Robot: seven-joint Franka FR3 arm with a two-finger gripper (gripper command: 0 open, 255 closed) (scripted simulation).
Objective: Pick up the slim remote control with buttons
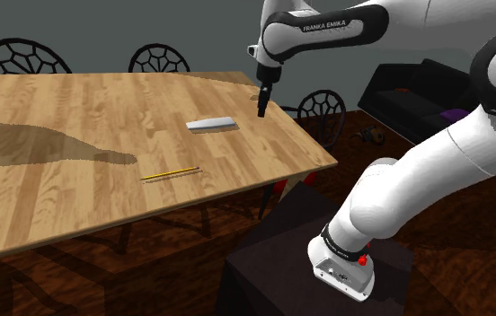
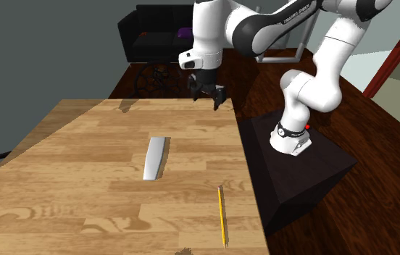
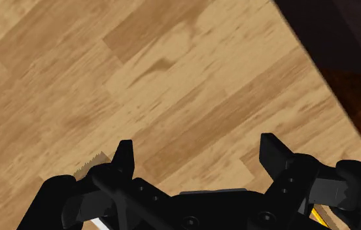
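The gripper (image 3: 199, 153) hangs wide open and empty above the table's (image 1: 57, 135) corner near the stand, probably poised to reach the slim grey remote (image 2: 155, 156), which lies flat and well apart, toward the table's middle.

The words "FRANKA EMIKA" stand in white capitals on the dark band of the arm's upper link (image 1: 325, 25) in the shoulder view. In the second exterior view that link bears slanted white lettering, too small to read. A dark ring (image 1: 341, 248) near the arm's base carries tiny white marks, also unreadable.
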